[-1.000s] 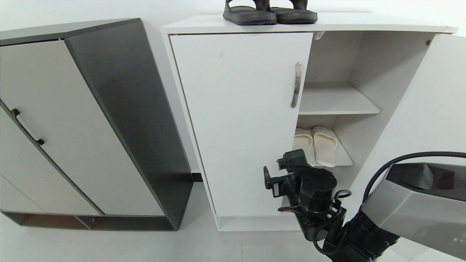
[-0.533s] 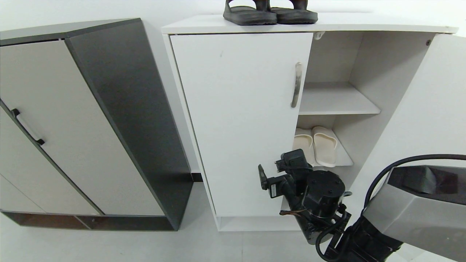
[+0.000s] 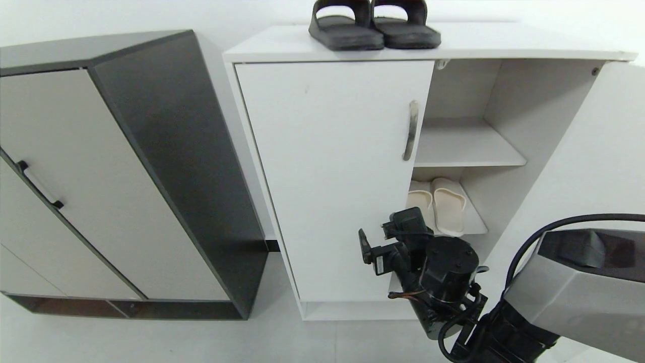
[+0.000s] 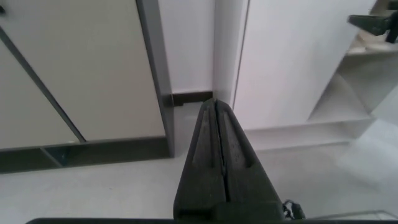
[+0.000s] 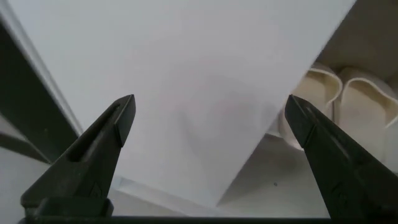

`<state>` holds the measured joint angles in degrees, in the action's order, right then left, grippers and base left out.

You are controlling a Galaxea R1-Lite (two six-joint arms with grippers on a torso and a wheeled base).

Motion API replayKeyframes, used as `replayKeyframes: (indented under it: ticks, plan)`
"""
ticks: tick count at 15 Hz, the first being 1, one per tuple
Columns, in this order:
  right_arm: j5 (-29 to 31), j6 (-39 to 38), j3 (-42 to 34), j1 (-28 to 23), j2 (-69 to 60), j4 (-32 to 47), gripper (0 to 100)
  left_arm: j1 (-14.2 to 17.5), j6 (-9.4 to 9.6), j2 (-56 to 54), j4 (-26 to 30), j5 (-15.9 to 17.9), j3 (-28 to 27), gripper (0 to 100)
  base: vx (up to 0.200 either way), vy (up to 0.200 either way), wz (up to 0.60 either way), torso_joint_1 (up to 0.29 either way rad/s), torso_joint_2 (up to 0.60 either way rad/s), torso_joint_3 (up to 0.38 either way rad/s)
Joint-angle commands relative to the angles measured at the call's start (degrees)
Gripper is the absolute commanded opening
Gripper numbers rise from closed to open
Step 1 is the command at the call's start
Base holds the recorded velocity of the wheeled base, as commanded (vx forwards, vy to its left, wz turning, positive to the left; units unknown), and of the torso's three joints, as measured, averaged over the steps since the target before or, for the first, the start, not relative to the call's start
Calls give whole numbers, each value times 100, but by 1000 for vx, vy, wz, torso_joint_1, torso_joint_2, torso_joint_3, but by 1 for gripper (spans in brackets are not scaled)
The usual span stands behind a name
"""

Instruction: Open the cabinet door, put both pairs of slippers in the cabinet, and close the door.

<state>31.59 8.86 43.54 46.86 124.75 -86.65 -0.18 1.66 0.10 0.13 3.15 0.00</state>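
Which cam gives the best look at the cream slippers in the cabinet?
Head view: both cream slippers lie side by side on the lower shelf, nearly whole. Right wrist view catches them closer but cropped. Left wrist view: a pale sliver, too small to tell.

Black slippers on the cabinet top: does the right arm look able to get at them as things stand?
Probably yes. The black slippers sit uncovered at the front edge of the cabinet top. The right gripper is open but low, facing the closed door, so it needs a long lift.
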Motion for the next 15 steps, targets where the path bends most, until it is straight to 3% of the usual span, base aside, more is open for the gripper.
replayKeyframes:
  ticks: [1, 15]
  plan:
    - [-3, 1, -21, 16, 6, -1, 100, 1, 1, -1, -5, 11, 0, 0, 0, 0, 0, 46, -588, -369]
    - [-3, 1, -48, 7, 41, 8, 100, 1, 1, -1, -5, 11, 0, 0, 0, 0, 0, 138, -482, -330]
